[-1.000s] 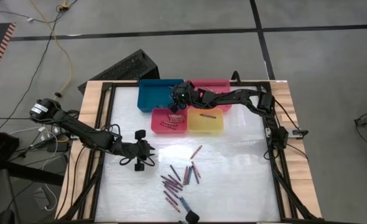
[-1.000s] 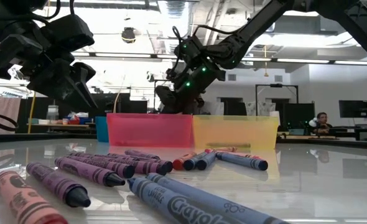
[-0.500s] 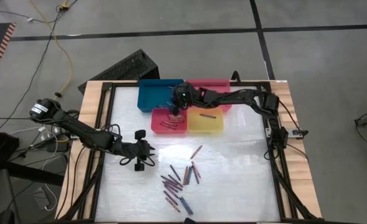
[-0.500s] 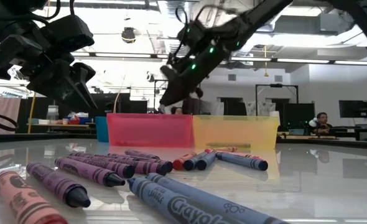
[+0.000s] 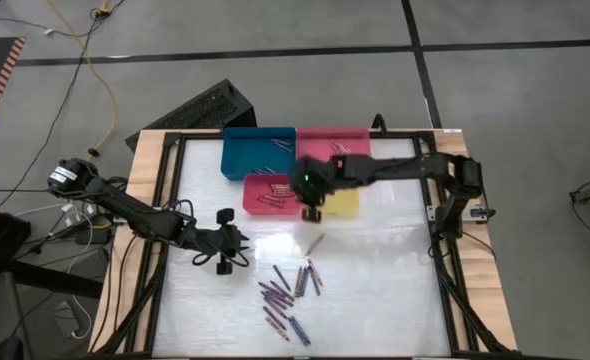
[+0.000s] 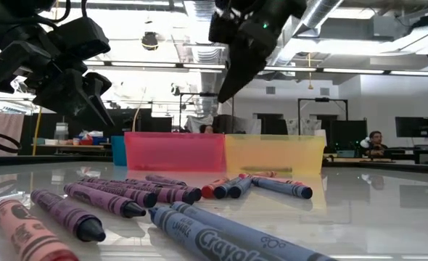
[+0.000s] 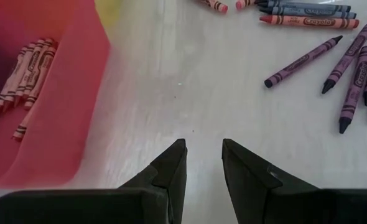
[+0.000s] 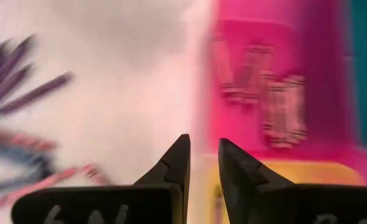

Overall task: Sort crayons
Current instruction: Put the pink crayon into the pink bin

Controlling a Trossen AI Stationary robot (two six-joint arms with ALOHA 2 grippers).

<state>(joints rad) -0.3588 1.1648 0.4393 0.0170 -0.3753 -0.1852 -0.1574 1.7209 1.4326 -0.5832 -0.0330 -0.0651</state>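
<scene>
Right gripper (image 5: 312, 212) hangs over the near edge of the red tray (image 5: 272, 194) and yellow tray (image 5: 331, 197), where the two meet; jaws a narrow gap apart, nothing between them. Left gripper (image 5: 237, 252) hovers over bare table (image 5: 375, 290) left of the loose pile, jaws narrowly parted, empty. Loose crayons (image 5: 287, 293) lie scattered on the near middle of the table, mostly purple, some blue and red. One lone crayon (image 5: 315, 243) lies apart, between pile and trays. A few sorted crayons lie in the red tray. Blue tray (image 5: 258, 150) and pink tray (image 5: 331, 146) sit behind, far side.
</scene>
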